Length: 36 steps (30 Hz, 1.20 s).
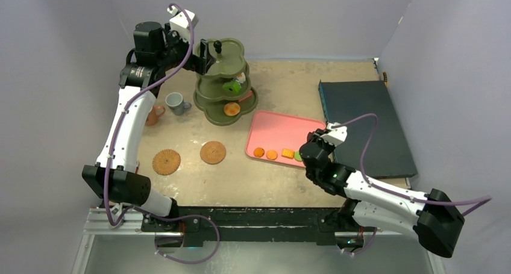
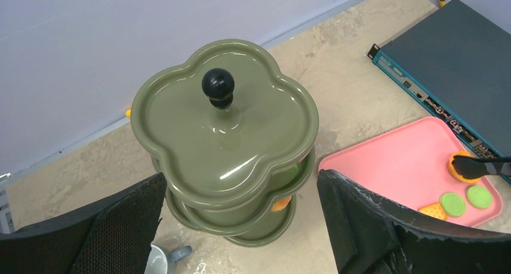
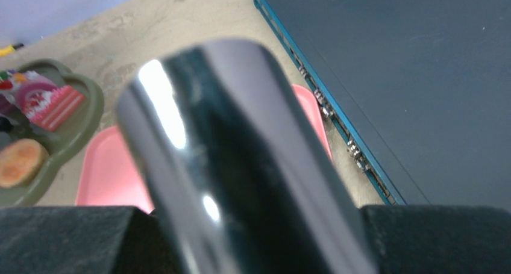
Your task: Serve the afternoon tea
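A tan table (image 1: 289,87) carries a dark blue rack unit (image 1: 367,123) at the right, with the flat pink tray (image 1: 277,132) just beside it. The olive three-tier stand (image 1: 226,63) is at the back, a little left of centre, holding a green pastry (image 1: 232,87) on its middle tier and an orange one (image 1: 231,109) on the bottom tier. The left gripper (image 2: 241,177) hangs beside the top tier, jaws spread wide and empty. The right gripper (image 3: 247,244) clamps the black tongs (image 3: 241,153) over the tray's near right corner. Two brown coasters (image 1: 166,162) lie near the front. The grey-blue cup (image 1: 176,102) and terracotta cup (image 1: 153,114) sit left of the stand. Small orange and green pastries (image 1: 272,155) line the tray's near edge, and the tong tips reach an orange one (image 2: 461,168).
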Motion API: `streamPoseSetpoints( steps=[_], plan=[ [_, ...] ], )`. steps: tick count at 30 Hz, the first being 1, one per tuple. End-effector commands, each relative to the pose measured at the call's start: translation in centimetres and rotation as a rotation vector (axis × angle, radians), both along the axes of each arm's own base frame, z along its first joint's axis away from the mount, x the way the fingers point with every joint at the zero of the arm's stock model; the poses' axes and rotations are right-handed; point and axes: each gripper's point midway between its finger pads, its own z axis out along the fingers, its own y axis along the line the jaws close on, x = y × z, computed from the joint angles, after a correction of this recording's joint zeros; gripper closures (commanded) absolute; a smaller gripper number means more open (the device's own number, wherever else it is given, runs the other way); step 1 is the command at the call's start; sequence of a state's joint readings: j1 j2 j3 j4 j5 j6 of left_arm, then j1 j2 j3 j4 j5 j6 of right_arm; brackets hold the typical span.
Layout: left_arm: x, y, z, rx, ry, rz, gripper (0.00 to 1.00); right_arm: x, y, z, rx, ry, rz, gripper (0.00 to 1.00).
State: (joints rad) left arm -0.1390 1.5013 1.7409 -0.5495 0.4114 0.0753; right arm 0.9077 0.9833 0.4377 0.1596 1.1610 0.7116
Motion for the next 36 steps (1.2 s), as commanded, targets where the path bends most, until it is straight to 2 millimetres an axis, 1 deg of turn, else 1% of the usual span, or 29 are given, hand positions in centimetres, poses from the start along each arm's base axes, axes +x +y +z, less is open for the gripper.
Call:
streamPoseSetpoints(
  steps=[1,3,4,6,8,11,13,14,15,17,19,21,30,32,33,36],
  plan=[
    [-0.6,-0.1,2.3,-0.015,-0.055,-0.021,0.05,0.5,-1.4,2.8,0.027,-0.073,-0.057,0.70],
    [-0.7,-0.3,2.1,-0.022,-0.049,-0.034,0.04,0.5,-1.7,2.5,0.027,-0.066,-0.063,0.69],
    [-0.9,-0.7,1.8,-0.027,-0.039,-0.054,0.04,0.5,-1.7,2.4,0.028,-0.061,-0.066,0.67],
    [-1.7,-2.1,0.4,-0.026,0.005,-0.115,0.04,0.4,-1.8,2.1,0.027,-0.048,-0.073,0.65],
    [-3.3,-4.6,-1.9,0.016,0.060,-0.211,0.04,0.4,-1.8,1.9,0.026,-0.037,-0.077,0.64],
    [-6.5,-8.9,-5.5,0.113,0.107,-0.391,0.05,0.3,-1.9,1.7,0.031,-0.029,-0.080,0.64],
    [-8.6,-11.9,-7.9,0.172,0.150,-0.508,0.04,0.3,-1.9,2.1,0.046,-0.039,-0.076,0.64],
    [-9.4,-13.0,-9.1,0.208,0.169,-0.556,0.05,0.2,-1.9,2.3,0.049,-0.043,-0.075,0.64],
    [-9.9,-14.1,-10.5,0.250,0.187,-0.597,0.05,0.2,-1.9,2.6,0.053,-0.048,-0.074,0.64],
    [-10.6,-15.6,-13.0,0.329,0.198,-0.662,0.06,0.2,-1.9,3.1,0.063,-0.057,-0.073,0.64],
    [-10.8,-17.0,-15.1,0.392,0.188,-0.712,0.06,0.2,-1.8,3.5,0.079,-0.065,-0.064,0.64],
    [-9.9,-18.4,-16.7,0.414,0.166,-0.735,0.06,0.2,-1.7,3.7,0.091,-0.068,-0.057,0.64],
    [-2.8,-24.4,-25.4,0.477,0.132,-0.829,0.06,-0.3,-1.8,5.3,0.137,-0.080,-0.028,0.64],
    [-1.0,-25.4,-26.6,0.499,0.088,-0.830,0.05,-0.4,-1.9,6.1,0.150,-0.091,-0.027,0.64],
    [-0.2,-25.9,-27.4,0.509,0.069,-0.828,0.04,-0.6,-2.0,6.2,0.146,-0.087,-0.026,0.64],
    [2.2,-27.0,-28.3,0.517,0.008,-0.795,0.01,-1.0,-2.6,6.6,0.147,-0.086,-0.028,0.64]
  ],
)
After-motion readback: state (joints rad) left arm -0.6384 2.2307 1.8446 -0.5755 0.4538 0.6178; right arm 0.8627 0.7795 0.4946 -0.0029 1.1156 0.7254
